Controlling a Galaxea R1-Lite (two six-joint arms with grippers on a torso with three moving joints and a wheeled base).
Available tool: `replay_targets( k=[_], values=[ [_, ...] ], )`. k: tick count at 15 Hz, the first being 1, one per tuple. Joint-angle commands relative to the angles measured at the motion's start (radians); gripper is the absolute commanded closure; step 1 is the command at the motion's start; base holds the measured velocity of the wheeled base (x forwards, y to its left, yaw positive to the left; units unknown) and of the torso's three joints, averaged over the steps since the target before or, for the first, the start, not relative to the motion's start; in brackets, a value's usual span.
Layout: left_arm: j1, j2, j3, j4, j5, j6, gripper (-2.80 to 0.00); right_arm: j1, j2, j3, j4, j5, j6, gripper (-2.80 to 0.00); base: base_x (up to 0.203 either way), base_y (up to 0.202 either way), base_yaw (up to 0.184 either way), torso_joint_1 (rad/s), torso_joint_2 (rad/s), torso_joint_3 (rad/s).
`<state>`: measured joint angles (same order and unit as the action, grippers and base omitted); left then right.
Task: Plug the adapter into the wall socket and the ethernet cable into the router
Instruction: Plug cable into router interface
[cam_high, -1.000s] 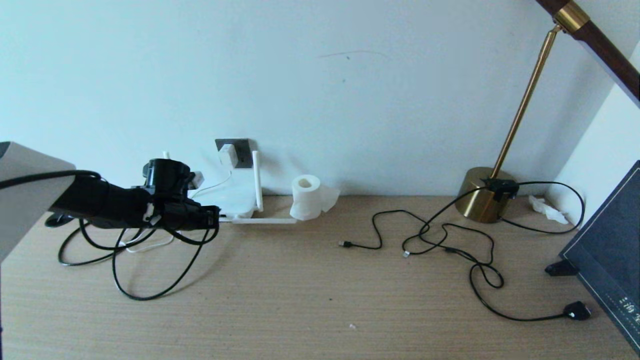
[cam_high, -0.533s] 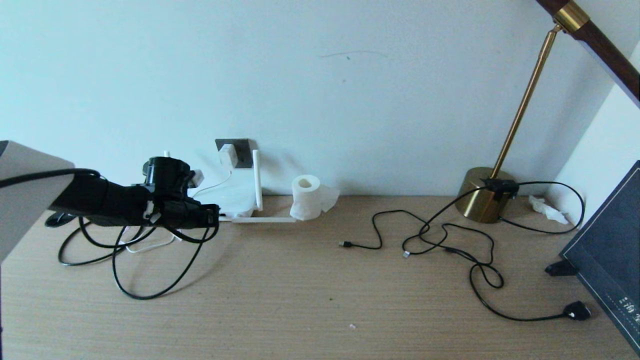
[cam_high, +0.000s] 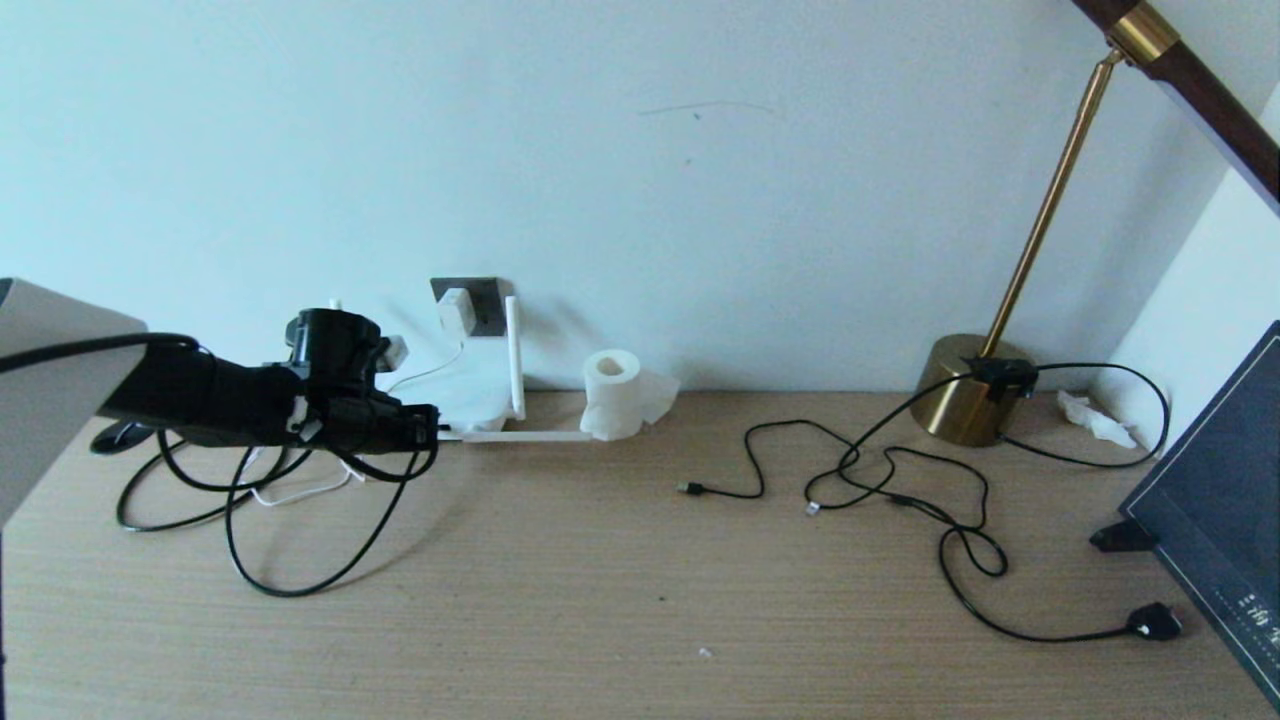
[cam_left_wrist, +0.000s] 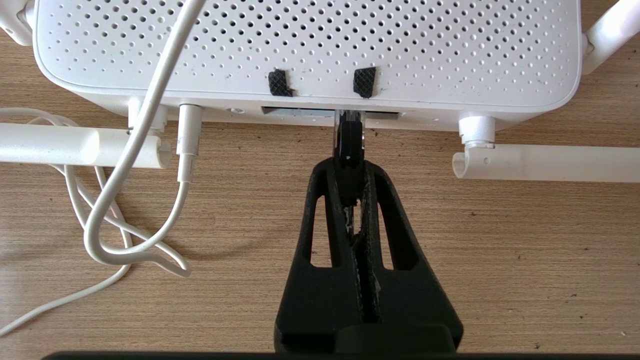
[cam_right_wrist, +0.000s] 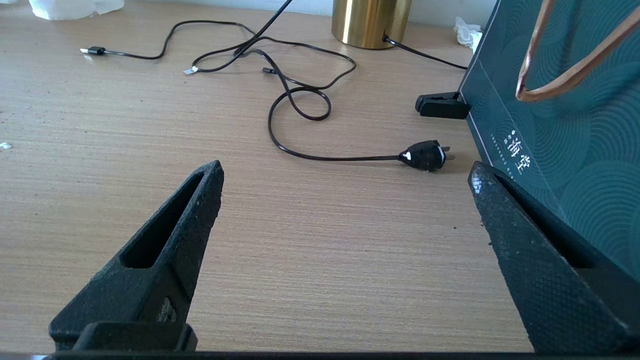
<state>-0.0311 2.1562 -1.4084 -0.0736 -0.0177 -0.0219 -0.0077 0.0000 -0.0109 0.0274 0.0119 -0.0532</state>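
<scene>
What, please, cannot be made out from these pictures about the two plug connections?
- Ethernet cable plug: left wrist view, its tip is hidden under the router edge, so seating is unclear.
- Adapter on the wall socket: head view, too small to confirm its pins are fully in.

Adapter (cam_high: 453, 309) in wall socket (cam_high: 484, 302); ethernet cable (cam_left_wrist: 349, 141) entering router (cam_left_wrist: 300, 50).
</scene>
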Motion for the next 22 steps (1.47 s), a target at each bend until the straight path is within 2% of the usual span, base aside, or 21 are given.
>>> replay_targets(
  k=[1,12,17,22],
  values=[
    [0.000,0.001,0.000,-0.003,0.000,0.000,0.00,0.000,0.002,0.000,0.000,0.000,0.000,-2.80,0.000,0.000,0.000,0.000,0.00,0.000],
    [0.000,-0.004,-0.001,0.002,0.001,0.002,0.00,0.000,0.002,0.000,0.000,0.000,0.000,-2.80,0.000,0.000,0.000,0.000,0.00,0.000],
    [0.000,-0.006,-0.059,0.120,0.001,0.002,0.00,0.000,0.002,0.000,0.000,0.000,0.000,-2.80,0.000,0.000,0.000,0.000,0.00,0.000],
    [-0.003,-0.001,-0.061,0.143,0.003,0.004,0.00,0.000,0.002,0.000,0.001,0.000,0.000,-2.80,0.000,0.000,0.000,0.000,0.00,0.000]
  ],
)
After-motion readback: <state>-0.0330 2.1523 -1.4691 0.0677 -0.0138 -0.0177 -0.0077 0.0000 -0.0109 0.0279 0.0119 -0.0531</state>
